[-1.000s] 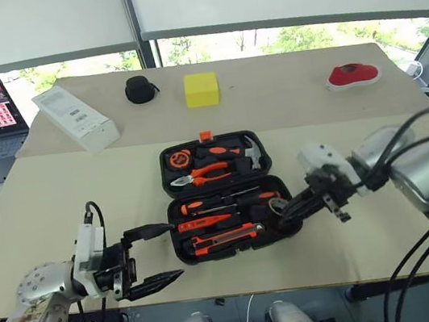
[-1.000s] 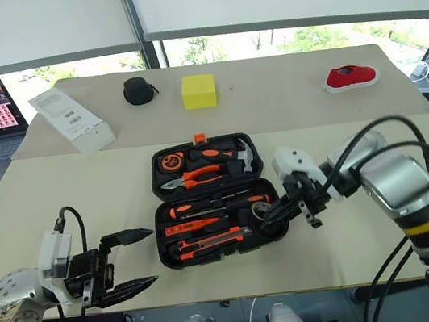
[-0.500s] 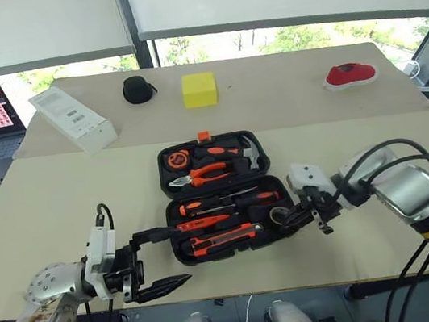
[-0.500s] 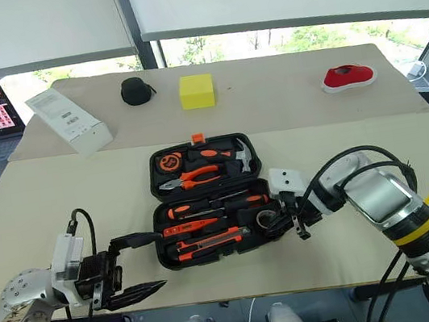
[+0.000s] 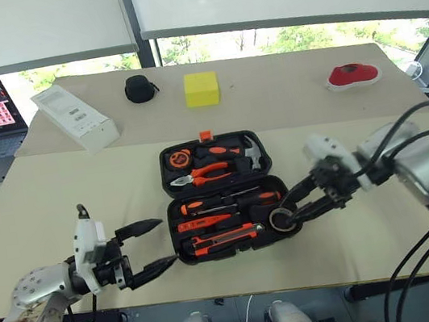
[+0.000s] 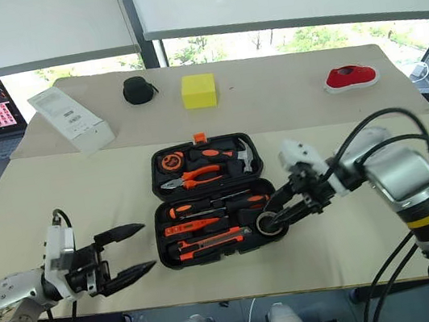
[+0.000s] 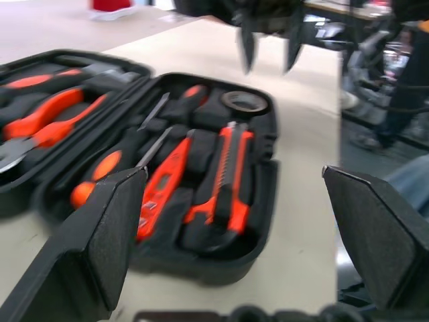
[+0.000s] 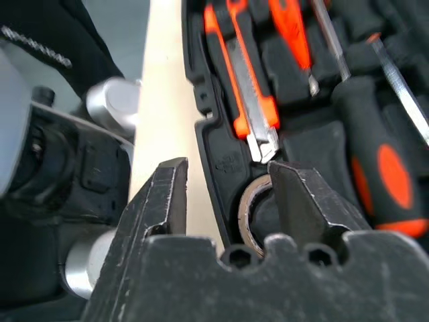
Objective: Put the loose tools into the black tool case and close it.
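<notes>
Since a second ago the right gripper point(image 5: 287, 208) has parted, releasing the tape roll point(image 5: 281, 220) in the case point(image 5: 235, 239) — withdraw straight; left gripper point(image 5: 156, 244) gapes empty.

Open black tool case point(image 5: 220, 197), loose tools point(image 5: 225, 219) inside

Tape roll point(image 5: 282, 220) in tool case point(image 5: 222, 196)

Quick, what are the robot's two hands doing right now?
Left gripper: open, holding nothing.
Right gripper: open, holding nothing, just above the tape roll.
</notes>
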{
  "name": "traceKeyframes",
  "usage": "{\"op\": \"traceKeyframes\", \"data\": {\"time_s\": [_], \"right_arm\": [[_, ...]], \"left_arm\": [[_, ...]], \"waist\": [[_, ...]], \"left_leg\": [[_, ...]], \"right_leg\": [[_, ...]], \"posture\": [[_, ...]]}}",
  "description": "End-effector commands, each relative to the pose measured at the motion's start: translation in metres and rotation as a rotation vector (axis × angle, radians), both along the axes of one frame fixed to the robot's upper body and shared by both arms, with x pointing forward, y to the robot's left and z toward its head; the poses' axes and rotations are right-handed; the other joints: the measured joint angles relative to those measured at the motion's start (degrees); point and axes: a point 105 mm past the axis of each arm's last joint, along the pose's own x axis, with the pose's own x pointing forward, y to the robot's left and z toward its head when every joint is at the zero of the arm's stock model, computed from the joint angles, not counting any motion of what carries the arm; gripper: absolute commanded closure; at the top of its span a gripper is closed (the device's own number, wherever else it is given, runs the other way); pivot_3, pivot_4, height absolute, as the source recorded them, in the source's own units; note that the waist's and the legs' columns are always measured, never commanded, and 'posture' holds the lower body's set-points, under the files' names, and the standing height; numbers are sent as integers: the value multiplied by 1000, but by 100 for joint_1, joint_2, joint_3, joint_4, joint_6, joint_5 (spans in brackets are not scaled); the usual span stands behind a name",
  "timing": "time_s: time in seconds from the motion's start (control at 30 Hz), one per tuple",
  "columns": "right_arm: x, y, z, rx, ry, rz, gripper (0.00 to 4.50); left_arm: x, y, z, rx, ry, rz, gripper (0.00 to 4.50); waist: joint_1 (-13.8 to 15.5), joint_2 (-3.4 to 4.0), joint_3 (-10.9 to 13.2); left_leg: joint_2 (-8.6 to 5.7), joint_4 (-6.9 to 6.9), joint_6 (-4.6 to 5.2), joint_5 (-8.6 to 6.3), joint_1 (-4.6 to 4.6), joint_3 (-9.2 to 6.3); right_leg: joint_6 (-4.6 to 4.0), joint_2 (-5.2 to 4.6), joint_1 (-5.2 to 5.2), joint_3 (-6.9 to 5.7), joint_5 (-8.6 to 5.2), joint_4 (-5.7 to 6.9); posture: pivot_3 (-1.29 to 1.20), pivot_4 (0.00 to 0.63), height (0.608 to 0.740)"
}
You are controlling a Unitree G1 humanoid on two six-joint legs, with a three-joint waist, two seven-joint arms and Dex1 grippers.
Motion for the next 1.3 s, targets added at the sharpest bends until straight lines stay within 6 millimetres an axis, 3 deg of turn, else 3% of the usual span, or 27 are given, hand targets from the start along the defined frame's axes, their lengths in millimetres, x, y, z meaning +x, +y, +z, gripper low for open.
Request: {"op": "traceKeyframes", "data": {"time_s": [0.03,0.07,0.17,0.23,0.27,0.37,0.5,0.7,0.93,1.3], "right_arm": [[30,-19,17,63,-211,-119,2622],[38,-22,17,60,-260,-150,2749],[76,-29,7,40,-474,-280,3797],[87,-27,-5,23,-524,-296,4393],[91,-24,-11,21,-528,-299,4500],[93,-13,-35,-12,-455,-263,4500],[94,4,-44,8,-447,-225,4500],[73,20,-42,51,-416,-123,4500],[45,28,-46,60,-362,-137,4500],[34,13,-46,54,-308,-275,4500]], "left_arm": [[23,28,-1,-1,87,235,1011],[26,32,-5,22,98,264,1373],[53,39,-9,55,103,388,2427],[65,36,-9,66,95,406,3029],[67,31,-9,71,89,388,3556],[76,16,-17,106,95,368,4441],[83,-1,-28,144,95,333,4441],[81,-17,-32,148,86,260,4441],[64,-12,-36,196,62,172,4441],[63,9,-33,166,84,244,4441]], "waist": [[-15,-6,2],[-22,-7,2],[-67,-10,5],[-52,-13,7],[-50,-13,6],[-45,-13,6],[-37,-12,7],[-52,-12,7],[-39,-12,6],[-28,-12,7]], "left_leg": [[-1,2,0,0,0,-1],[0,2,0,0,1,0],[0,-2,0,0,2,5],[-3,-1,-3,2,0,16],[-3,-1,-4,3,-2,25],[-4,-2,-5,3,-5,37],[-4,-6,-5,2,-8,44],[0,-11,-5,2,-6,39],[0,-21,-6,1,-5,14],[-3,-20,-6,1,-2,18]], "right_leg": [[0,1,0,-1,0,1],[0,3,0,0,1,2],[0,8,-5,4,1,3],[-2,11,-5,3,2,6],[-2,11,-6,3,2,6],[0,5,-6,4,3,2],[0,3,-9,4,4,1],[0,6,-10,4,4,4],[0,2,-13,5,4,1],[0,3,-11,5,3,1]], "posture": [[0,150,740],[0,150,740],[0,150,740],[0,150,740],[0,150,740],[0,150,740],[0,150,740],[0,150,740],[0,150,740],[0,150,740]]}}
